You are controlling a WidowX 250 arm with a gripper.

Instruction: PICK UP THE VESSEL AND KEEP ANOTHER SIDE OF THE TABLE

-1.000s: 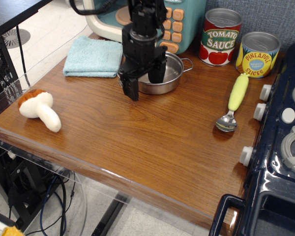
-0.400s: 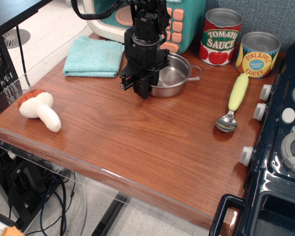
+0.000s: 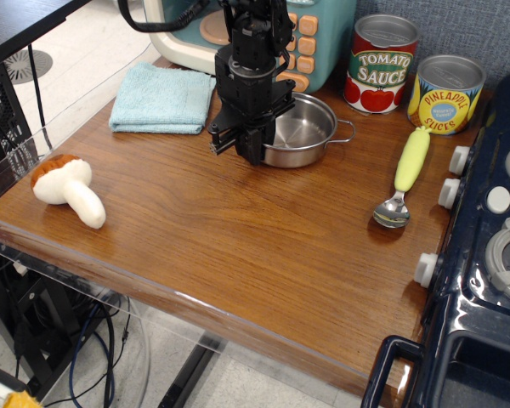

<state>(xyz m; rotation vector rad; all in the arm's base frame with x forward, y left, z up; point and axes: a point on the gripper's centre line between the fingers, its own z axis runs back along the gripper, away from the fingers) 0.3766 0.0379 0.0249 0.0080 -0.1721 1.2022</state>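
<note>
The vessel [image 3: 306, 127], a small shiny steel pan with wire loop handles, sits at the back middle of the brown wooden table [image 3: 238, 255]. My black gripper [image 3: 248, 144] comes straight down on the pan's left rim. Its jaws are closed on that rim, one finger inside and one outside. The pan still touches the table. Its right handle points toward the cans.
A light blue folded towel [image 3: 161, 99] lies left of the pan. A toy mushroom [image 3: 68, 189] lies at the left edge. A tomato sauce can [image 3: 382, 64] and a pineapple can [image 3: 444, 93] stand at the back right. A yellow-handled spoon [image 3: 404, 174] lies near the dark blue toy stove [image 3: 484, 263]. A teal toy appliance [image 3: 319, 34] stands behind the pan.
The gripper, open astride the pan's rim a second ago, has shut on it. The pan has shifted a little to the right.
</note>
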